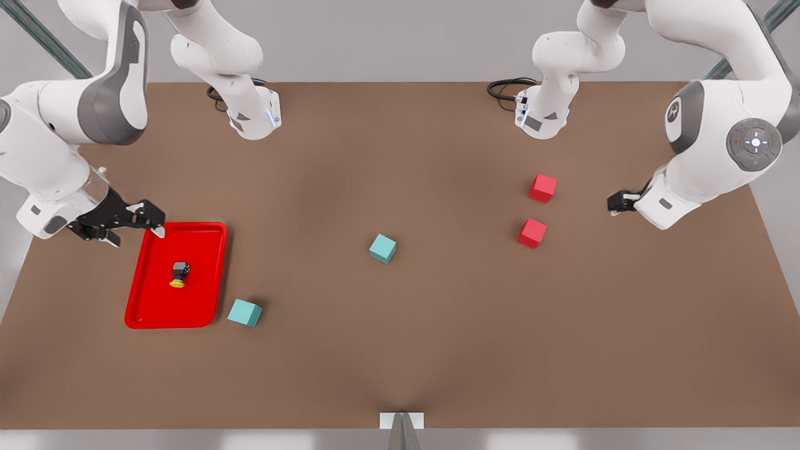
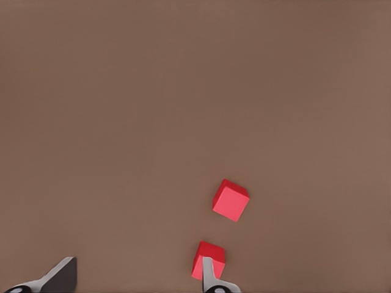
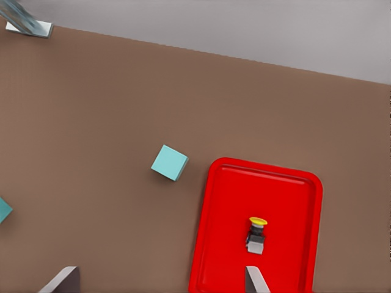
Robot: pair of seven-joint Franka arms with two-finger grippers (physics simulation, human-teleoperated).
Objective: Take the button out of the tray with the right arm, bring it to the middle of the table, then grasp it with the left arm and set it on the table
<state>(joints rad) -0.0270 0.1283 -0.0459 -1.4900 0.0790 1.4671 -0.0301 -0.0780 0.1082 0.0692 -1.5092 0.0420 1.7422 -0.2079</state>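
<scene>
The button (image 1: 179,274), dark grey with a yellow cap, lies on its side in the red tray (image 1: 200,250) at the front view's left. My right gripper (image 1: 136,236) hovers open over the tray's far left corner, apart from the button. The right wrist view looks down on the same button (image 3: 256,235) in the tray (image 3: 287,201), with the right gripper (image 3: 160,281) spread wide above it. My left gripper (image 1: 622,201) waits open at the front view's right, above the brown table (image 1: 437,325). Nothing is between the left gripper (image 2: 135,278) fingers.
Two red cubes (image 1: 542,188) (image 1: 532,232) sit just left of the left gripper and appear in its wrist view (image 2: 231,201) (image 2: 209,259). One teal cube (image 1: 382,248) lies mid-table. Another teal cube (image 1: 244,312) (image 3: 169,162) sits beside the tray's near right corner.
</scene>
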